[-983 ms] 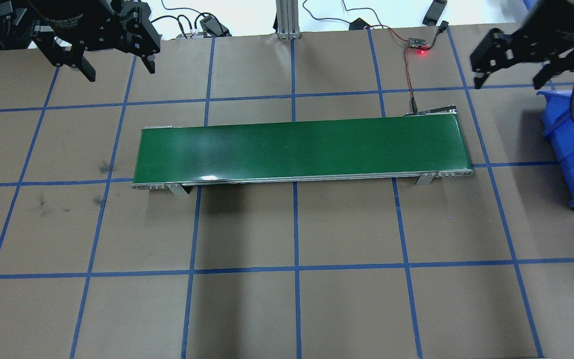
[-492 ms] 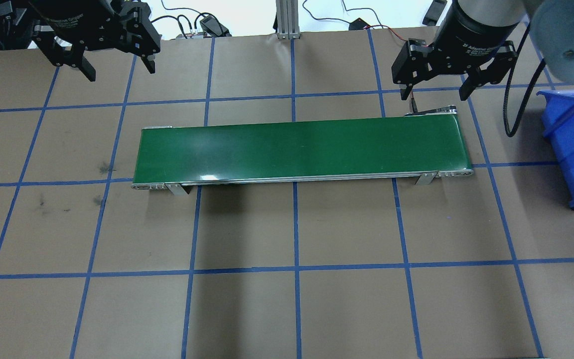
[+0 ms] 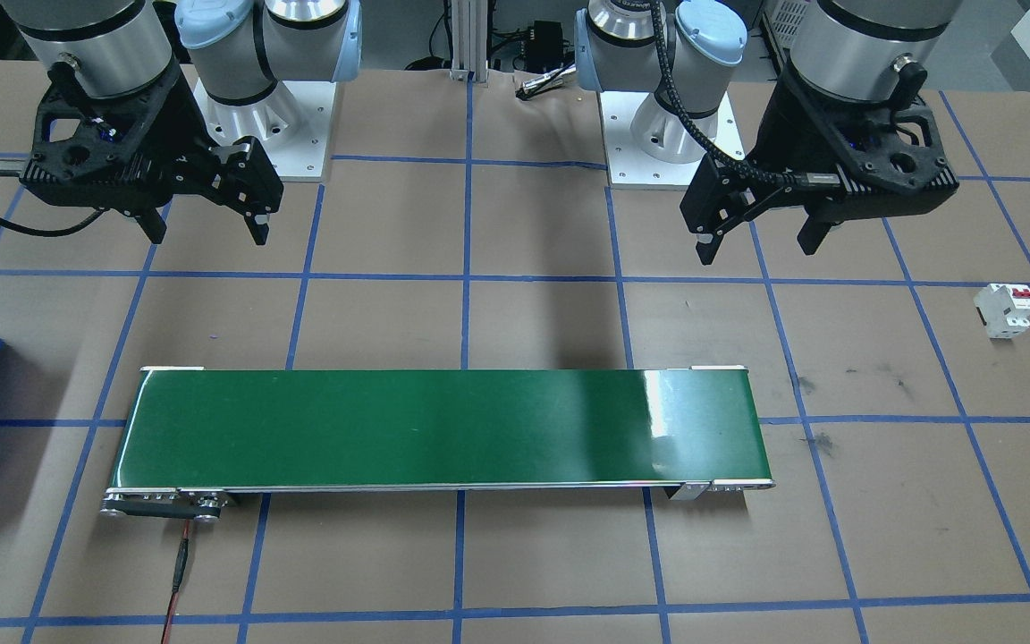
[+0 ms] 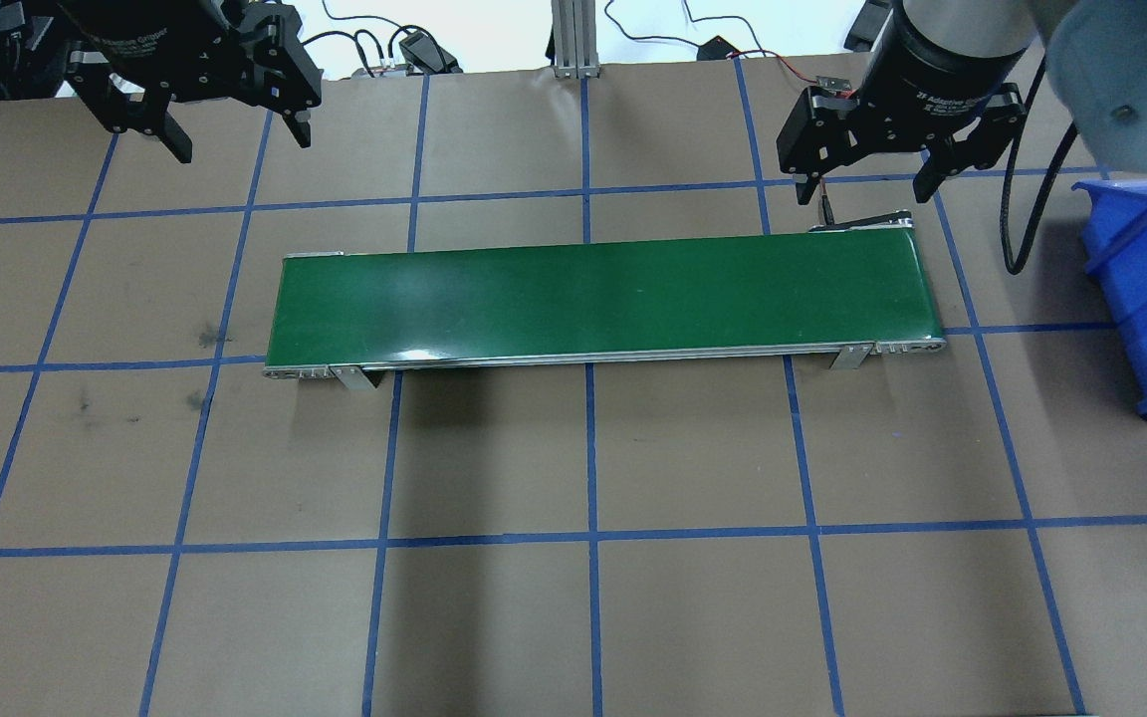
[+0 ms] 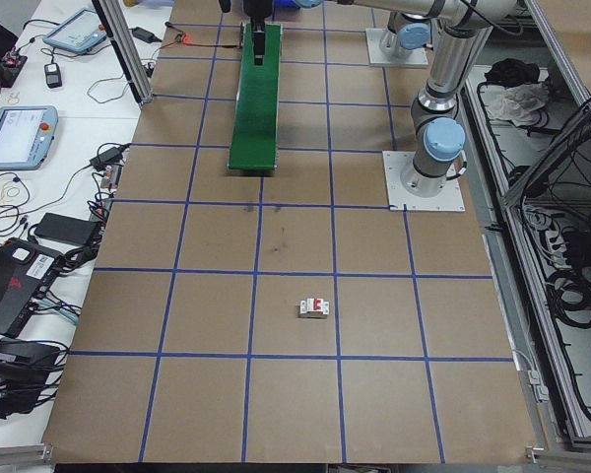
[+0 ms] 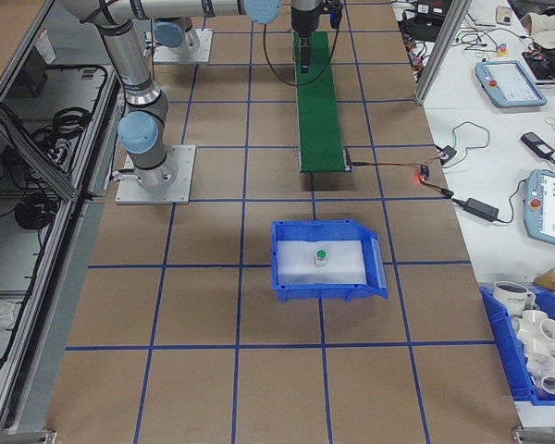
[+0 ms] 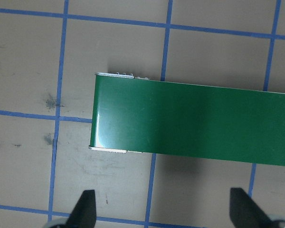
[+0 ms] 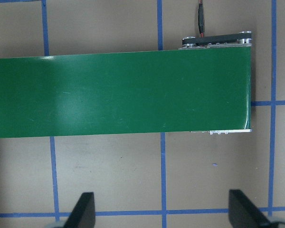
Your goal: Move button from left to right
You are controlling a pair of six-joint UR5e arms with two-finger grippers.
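The button (image 6: 321, 254), with a green cap on a white body, sits inside the blue bin (image 6: 287, 242); it shows only in the exterior right view. My right gripper (image 4: 864, 189) hangs open and empty above the far right end of the green conveyor belt (image 4: 593, 299), left of the bin. My left gripper (image 4: 240, 139) hangs open and empty above the belt's left end. In each wrist view the two fingertips stand wide apart over the belt ends, with nothing between them.
A white circuit breaker with red switches (image 3: 1005, 309) lies on the table on my left side. The bin's blue wall (image 4: 1146, 299) stands at the right edge. A red-black wire (image 4: 812, 129) runs to the belt's right end.
My right arm has swung left from over the bin to above the belt's right end, gripper open throughout. The left arm has not moved.
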